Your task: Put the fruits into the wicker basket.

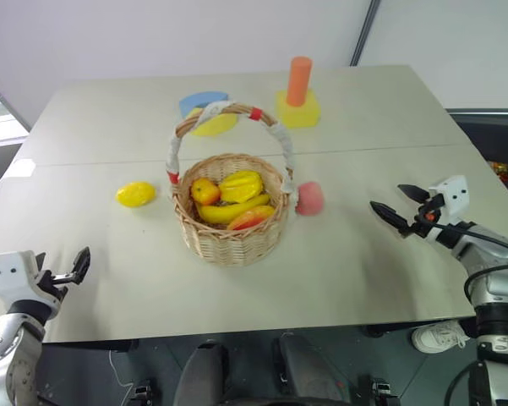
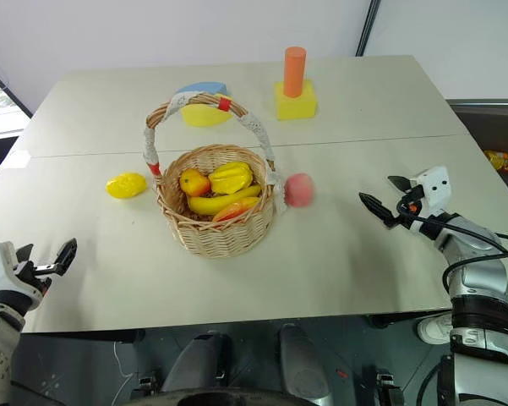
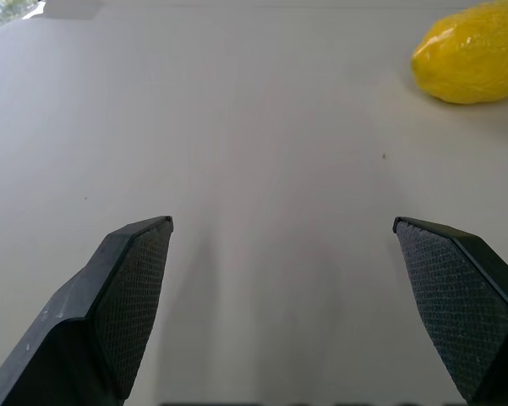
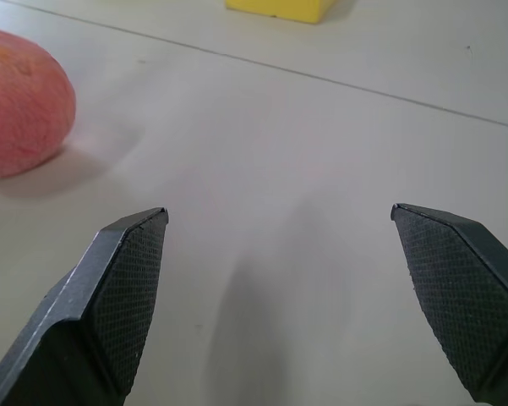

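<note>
Grippers first. Left gripper (image 1: 70,269) sits at the near left edge of the table (image 1: 380,254), fingers spread wide and holding nothing. Right gripper (image 1: 403,208) hovers over the right side of the table, fingers likewise wide apart and empty, aimed toward the centre.

Yellow lemon-like fruit (image 1: 136,194) lies on the table ahead of the left gripper, well apart from it, near the left side of the wicker basket (image 1: 228,237). Pink peach-like fruit (image 1: 309,198) lies at the basket's right side; whether it touches the weave or the handle's base cannot be confirmed from this angle. It is well clear of the right gripper.

The basket stands upright at the table's centre, its arched handle (image 1: 225,114) wrapped in white cloth with red bands. Inside are several toy fruits (image 1: 232,200) in yellow and orange.

At the far side stand a yellow foam block (image 1: 297,110) with an orange cylinder (image 1: 299,81) upright on it, and further left a blue block (image 1: 202,101) beside a yellow one (image 1: 213,123).
</note>
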